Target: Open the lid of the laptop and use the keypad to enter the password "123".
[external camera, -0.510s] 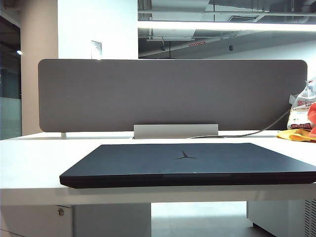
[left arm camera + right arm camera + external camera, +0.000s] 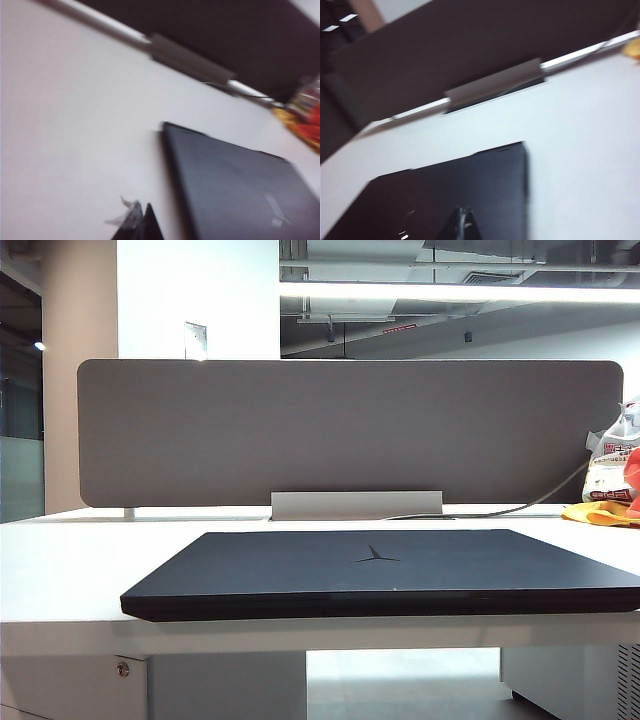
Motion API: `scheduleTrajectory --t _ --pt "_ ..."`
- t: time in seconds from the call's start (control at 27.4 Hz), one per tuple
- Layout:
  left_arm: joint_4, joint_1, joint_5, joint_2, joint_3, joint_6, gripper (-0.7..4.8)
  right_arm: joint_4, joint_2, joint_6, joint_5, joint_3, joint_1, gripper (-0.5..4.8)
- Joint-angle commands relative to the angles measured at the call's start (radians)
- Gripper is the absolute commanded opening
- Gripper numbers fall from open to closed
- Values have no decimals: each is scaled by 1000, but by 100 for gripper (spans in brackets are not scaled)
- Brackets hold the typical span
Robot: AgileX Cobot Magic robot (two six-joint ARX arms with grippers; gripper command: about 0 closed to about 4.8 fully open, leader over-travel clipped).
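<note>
Y-shaped logo seen on closed lid, left gripper and right gripper both pinched closed, held at laptop's six o'clock.

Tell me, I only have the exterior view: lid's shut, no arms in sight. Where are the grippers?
Observer: The left gripper hangs above bare table, off the laptop's side edge, touching nothing.
Operator: And the right one?
Observer: The right gripper is over the lid near its other end, shut and empty.
Operator: Left jaws open?
Observer: They look shut too, tips together; that wrist view is blurred.
</note>
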Motion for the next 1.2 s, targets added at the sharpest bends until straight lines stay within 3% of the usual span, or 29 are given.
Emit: scheduleTrajectory --t 0.04,0.22,0.62,1.06,1.2 --pt "31 0 80 1 19 -11 -5 -14 0 16 -69 14 11 -5" --pt "-61 0 85 1 85 -10 -5 -156 0 13 -9 72 53 -5" --pt "-207 -1 139 34 229 -10 -5 -260 78 11 71 174 143 -5" --pt "-266 -6 204 291 395 100 -5 -262 555 18 56 425 275 -5" --pt "-307 -71 197 370 454 163 -5 -255 731 63 4 483 337 14"
